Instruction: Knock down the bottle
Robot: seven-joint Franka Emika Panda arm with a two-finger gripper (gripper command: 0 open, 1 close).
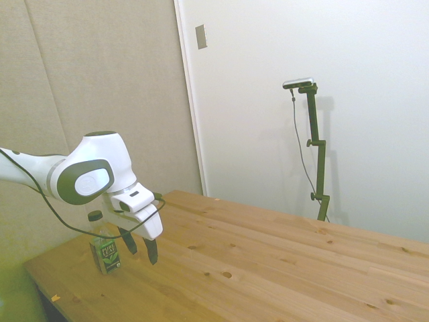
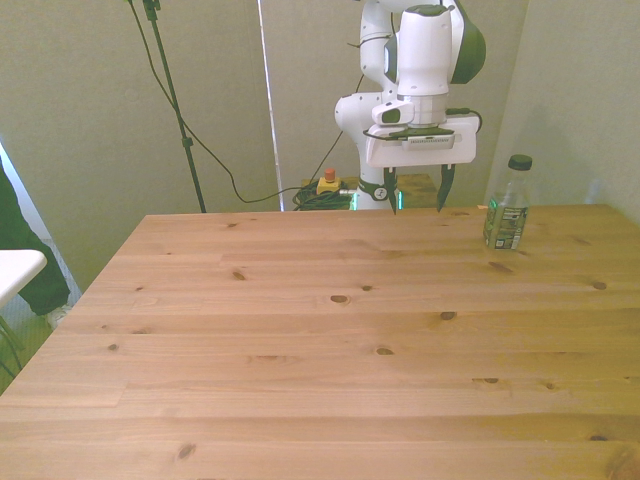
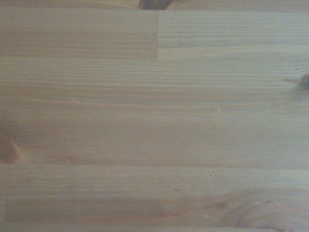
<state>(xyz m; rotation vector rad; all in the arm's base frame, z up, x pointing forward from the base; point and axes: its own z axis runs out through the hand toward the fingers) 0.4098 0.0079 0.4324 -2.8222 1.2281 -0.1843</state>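
Clear bottle (image 2: 506,205) upright, dark cap, green label; pincer (image 2: 419,188) beside

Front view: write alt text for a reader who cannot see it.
A small clear bottle with a dark green cap stands upright near the far edge of a wooden table, toward the front view's right. The white arm's open gripper hangs beside it, apart from it.

I see a wooden table (image 2: 300,330) of pale knotty planks. One bottle (image 2: 507,203) stands upright on it near the far edge, toward the front view's right. My wrist view shows only bare wood grain and a few dark knots (image 3: 305,81).
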